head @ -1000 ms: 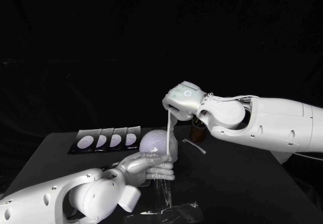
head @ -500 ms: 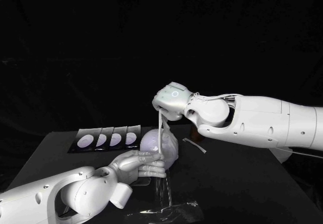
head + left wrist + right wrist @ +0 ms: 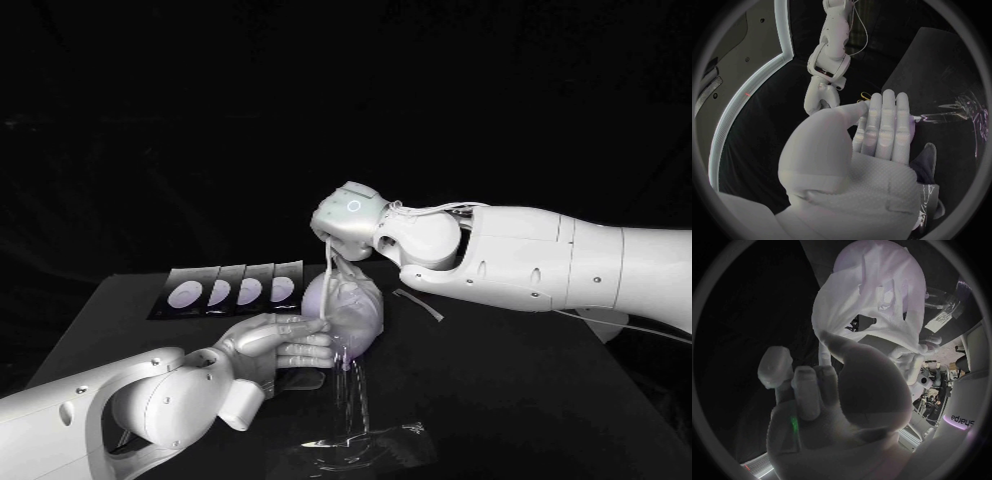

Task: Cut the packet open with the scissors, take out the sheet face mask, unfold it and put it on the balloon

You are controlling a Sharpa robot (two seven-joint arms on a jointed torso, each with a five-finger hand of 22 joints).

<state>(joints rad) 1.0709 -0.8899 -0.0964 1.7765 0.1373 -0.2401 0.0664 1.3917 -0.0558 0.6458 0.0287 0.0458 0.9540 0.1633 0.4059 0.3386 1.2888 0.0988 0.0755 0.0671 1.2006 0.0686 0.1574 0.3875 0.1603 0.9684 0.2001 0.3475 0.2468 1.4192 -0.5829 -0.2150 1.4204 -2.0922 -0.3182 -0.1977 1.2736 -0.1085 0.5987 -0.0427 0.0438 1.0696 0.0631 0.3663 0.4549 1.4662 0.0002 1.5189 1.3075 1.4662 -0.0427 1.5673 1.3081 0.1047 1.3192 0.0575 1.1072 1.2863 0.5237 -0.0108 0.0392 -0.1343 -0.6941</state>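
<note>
Black matte table [image 3: 490,400] w/ row of dark flat packets [image 3: 231,292] at back; thin white strip [image 3: 420,306] to packets' right, crumpled clear plastic film [image 3: 368,450] well in front of them.

Four packets [image 3: 231,293], one balloon [image 3: 361,318], one sheet mask [image 3: 335,272], one loose strip [image 3: 418,305], one clear wrapper [image 3: 361,450].

Right wrist view | right hand [image 3: 836,405]: thumb and a finger pinch a narrow strip of the sheet face mask [image 3: 879,290] at its near edge | mask: white, spread open, cut-out openings visible, stretched between both hands | left hand [image 3: 912,359]: fingers closed on the mask's far edge | clear film [image 3: 945,302]: beyond the mask
</note>
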